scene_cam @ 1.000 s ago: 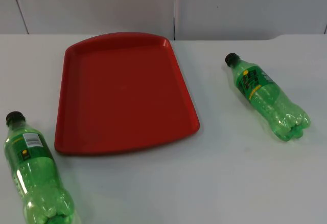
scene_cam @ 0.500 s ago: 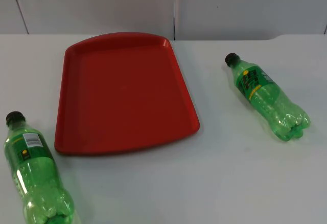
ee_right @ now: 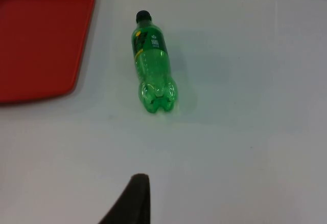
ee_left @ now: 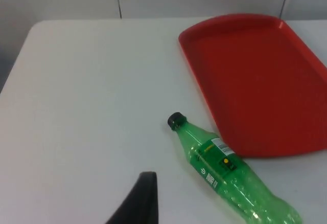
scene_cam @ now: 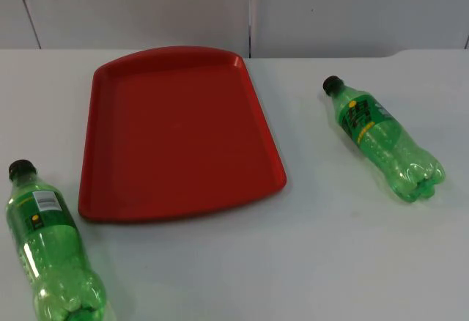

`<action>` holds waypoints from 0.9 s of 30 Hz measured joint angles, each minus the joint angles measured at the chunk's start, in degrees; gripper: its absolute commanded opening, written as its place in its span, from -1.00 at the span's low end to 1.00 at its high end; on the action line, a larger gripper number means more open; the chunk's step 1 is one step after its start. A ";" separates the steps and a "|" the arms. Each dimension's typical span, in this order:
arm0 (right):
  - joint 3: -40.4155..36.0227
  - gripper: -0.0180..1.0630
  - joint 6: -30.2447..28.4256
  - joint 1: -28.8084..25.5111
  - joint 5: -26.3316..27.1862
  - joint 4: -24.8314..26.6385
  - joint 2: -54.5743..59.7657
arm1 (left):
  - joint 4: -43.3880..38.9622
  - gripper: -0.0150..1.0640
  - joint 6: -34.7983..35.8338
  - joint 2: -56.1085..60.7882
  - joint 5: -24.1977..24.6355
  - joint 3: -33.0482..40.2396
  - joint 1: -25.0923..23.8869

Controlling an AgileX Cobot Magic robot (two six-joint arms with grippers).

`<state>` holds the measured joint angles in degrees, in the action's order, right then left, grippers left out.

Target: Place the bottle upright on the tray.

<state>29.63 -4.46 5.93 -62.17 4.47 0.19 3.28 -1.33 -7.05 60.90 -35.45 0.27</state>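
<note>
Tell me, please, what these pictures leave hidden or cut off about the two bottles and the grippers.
- Left bottle: base cut off by the top view's edge.
- Bottle labels: print too small to read.
- Left gripper's fingertip and right gripper's fingertip: one each, so open or shut cannot be told.
- Red tray: cut by the edge, left wrist view.

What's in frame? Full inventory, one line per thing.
tray: 1, red, nothing on it, on the table's far-left half, between the two bottles.
left bottle: 1, green with black cap, lying on its side on the table at the tray's near-left corner, cap pointing away toward the wall.
right bottle: 1, green with black cap, lying on its side on the table to the right of the tray, apart from it, cap toward the wall.
table: 1, white.
wall: 1, grey, at the table's far edge.
left gripper: one black fingertip, above the table near the left bottle.
right gripper: one black fingertip, above the table short of the right bottle.
</note>
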 measured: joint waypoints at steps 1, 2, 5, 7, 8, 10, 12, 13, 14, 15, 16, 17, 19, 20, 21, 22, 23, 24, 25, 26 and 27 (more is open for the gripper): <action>0.00 0.96 0.00 0.00 0.00 0.00 0.00 | 0.00 0.97 0.00 0.00 0.00 0.00 0.00; 0.00 0.96 0.00 0.00 0.00 0.00 0.00 | 0.00 0.97 0.26 -1.33 0.00 0.00 0.00; 0.00 0.96 0.00 0.00 0.00 0.00 0.00 | 0.11 0.97 1.33 -5.09 0.00 0.00 0.00; 0.00 0.96 0.00 0.00 0.00 0.00 0.00 | 0.11 0.97 1.33 -6.67 0.00 0.00 0.00; 0.00 0.96 0.00 0.00 0.00 0.00 0.00 | 0.11 0.97 1.33 -8.30 0.00 0.00 0.00; 0.00 0.96 0.00 0.00 0.00 0.00 0.00 | 0.11 0.97 1.33 -11.30 -0.54 0.00 0.00; 0.00 0.96 0.00 0.00 0.00 0.00 0.00 | 0.11 0.97 1.33 -14.56 -1.83 0.00 0.00; 0.00 0.96 0.00 0.00 0.00 0.00 0.00 | 0.11 0.97 1.33 -14.56 -1.83 0.00 0.00; 0.00 0.96 0.00 0.00 0.00 0.00 0.00 | 0.11 0.97 1.33 -15.85 -2.50 0.00 0.00; 0.00 0.96 0.00 0.00 0.00 0.00 0.00 | 0.11 0.97 1.33 -17.39 -3.18 0.00 0.00; 0.00 0.96 0.00 0.00 0.00 0.00 0.00 | 0.11 0.97 1.33 -18.90 -3.60 0.00 0.00; 0.00 0.96 0.00 0.00 0.00 0.00 0.00 | 0.11 0.97 1.33 -20.11 -4.32 0.00 0.00; 0.00 0.96 0.00 0.00 0.00 0.00 0.00 | 0.11 0.97 1.33 -21.80 -4.92 0.00 0.00; 0.00 0.96 0.00 0.00 0.00 0.00 0.00 | 0.24 0.97 1.33 -22.96 -5.60 0.00 0.00; 0.00 0.96 0.00 0.00 0.00 0.00 0.00 | 0.48 0.97 1.33 -24.08 -6.31 0.00 0.00; 0.00 0.96 0.00 0.00 0.00 0.00 0.00 | 1.08 0.97 1.33 -26.22 -7.94 0.00 0.00; 0.00 0.96 0.00 0.00 0.00 0.00 0.00 | 1.32 0.97 1.33 -27.25 -8.82 0.00 0.00; 0.00 0.96 0.00 0.00 0.00 0.00 0.00 | 1.32 0.97 1.33 -27.25 -8.82 0.00 0.00; 0.00 0.96 0.00 0.00 0.00 0.00 0.00 | 1.43 0.97 1.33 -28.27 -9.72 0.00 0.00; 0.00 0.96 0.00 0.00 0.00 0.00 0.00 | 1.55 0.97 1.64 -28.88 -10.20 0.00 0.00; 0.00 0.96 0.00 0.00 0.00 0.00 0.00 | 1.66 0.97 1.64 -30.77 -11.47 0.00 0.00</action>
<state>29.63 -4.46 5.93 -62.17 4.47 0.19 4.94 0.31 -37.83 49.43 -35.45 0.27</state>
